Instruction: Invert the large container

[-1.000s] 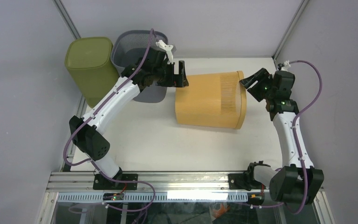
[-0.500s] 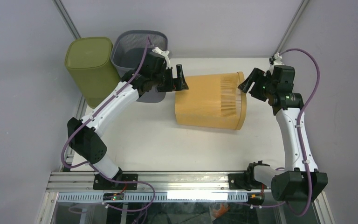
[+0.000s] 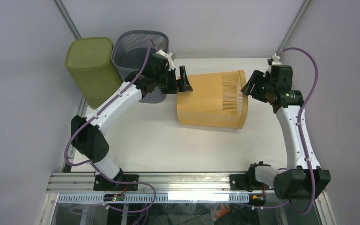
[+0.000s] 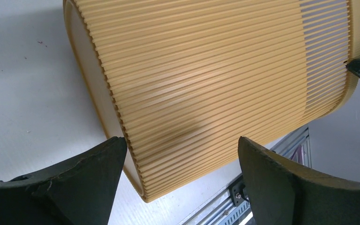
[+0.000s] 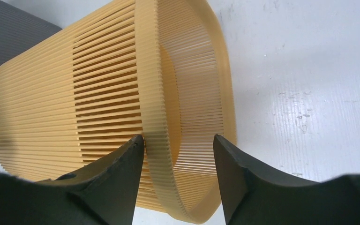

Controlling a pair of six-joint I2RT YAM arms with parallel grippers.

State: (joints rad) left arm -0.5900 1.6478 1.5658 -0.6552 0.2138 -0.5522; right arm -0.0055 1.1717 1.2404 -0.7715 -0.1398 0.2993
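The yellow basket (image 3: 211, 101) lies on its side in the middle of the table (image 3: 140, 136), with its mouth to the right. The left gripper (image 3: 183, 83) stands wide open at its bottom. The right gripper (image 3: 249, 87) is half open around the rim (image 5: 152, 70). I think grasping is in hand; next, pinch the rim and tip it mouth-down.

We see a white bench (image 3: 168, 140) with an orange basket (image 3: 211, 101) lying on its side toward the far middle, mouth facing right. A grey mesh basket (image 3: 136, 51) stands at the far left corner. A green bin (image 3: 91, 65) stands just beside it, but we cannot tell whether it rests on the bench.
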